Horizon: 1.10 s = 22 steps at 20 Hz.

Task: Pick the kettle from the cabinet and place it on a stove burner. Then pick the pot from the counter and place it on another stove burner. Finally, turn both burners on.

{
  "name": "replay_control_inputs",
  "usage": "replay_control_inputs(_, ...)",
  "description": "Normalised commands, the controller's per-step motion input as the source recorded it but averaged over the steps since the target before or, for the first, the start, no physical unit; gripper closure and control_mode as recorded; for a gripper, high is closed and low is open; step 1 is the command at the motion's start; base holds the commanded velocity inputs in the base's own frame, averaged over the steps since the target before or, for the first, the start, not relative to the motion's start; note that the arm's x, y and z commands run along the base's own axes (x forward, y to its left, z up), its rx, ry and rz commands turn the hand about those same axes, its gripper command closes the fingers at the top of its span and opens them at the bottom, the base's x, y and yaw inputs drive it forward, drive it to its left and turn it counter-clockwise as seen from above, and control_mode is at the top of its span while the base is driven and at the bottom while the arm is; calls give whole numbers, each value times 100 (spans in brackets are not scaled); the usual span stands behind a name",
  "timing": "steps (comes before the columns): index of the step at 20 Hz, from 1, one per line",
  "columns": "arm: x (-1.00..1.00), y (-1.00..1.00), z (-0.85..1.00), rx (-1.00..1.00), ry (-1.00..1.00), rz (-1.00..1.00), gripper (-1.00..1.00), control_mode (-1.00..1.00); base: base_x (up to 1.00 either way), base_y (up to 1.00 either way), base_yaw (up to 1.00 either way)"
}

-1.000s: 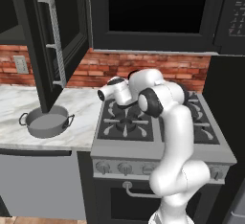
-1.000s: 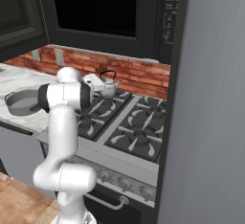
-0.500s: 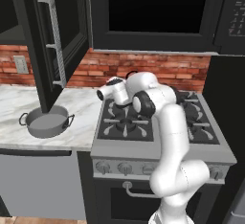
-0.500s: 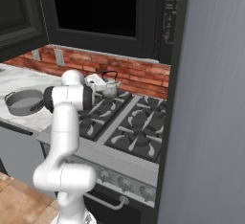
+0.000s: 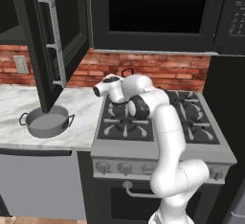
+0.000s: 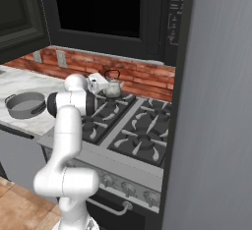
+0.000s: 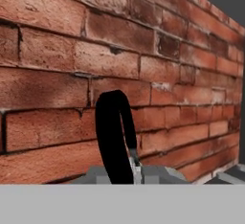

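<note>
left base: kettle (image 5: 127,73) at stove (image 5: 143,137) back-left burner, mostly hidden behind hand (image 5: 125,82); pot (image 5: 46,121) on surface (image 5: 81,108) left of stove | right base: hand (image 6: 104,84) just beside kettle (image 6: 112,87) | hand view: black kettle handle (image 7: 114,137) upright, dead ahead, before brick wall (image 7: 72,50); hand spread or pressed together: cannot tell

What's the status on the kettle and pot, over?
Kettle sits on the back left burner, handle right in front of the hand. Pot waits on the counter. Path to the pot looks free.
</note>
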Motion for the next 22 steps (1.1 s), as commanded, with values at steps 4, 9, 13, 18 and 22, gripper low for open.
replay_control_inputs(4,2,0,-30,0,0,0,100,-100,0,0,0)
replay_control_inputs(9,-10,4,-25,0,-8,0,-100,-100,0,0,0)
replay_control_inputs(13,-14,1,-22,0,-10,0,-100,-100,0,0,0)
replay_control_inputs(18,-22,3,-23,0,-9,0,-100,-100,0,0,0)
replay_control_inputs(22,-24,8,-23,0,-10,0,-100,-100,0,0,0)
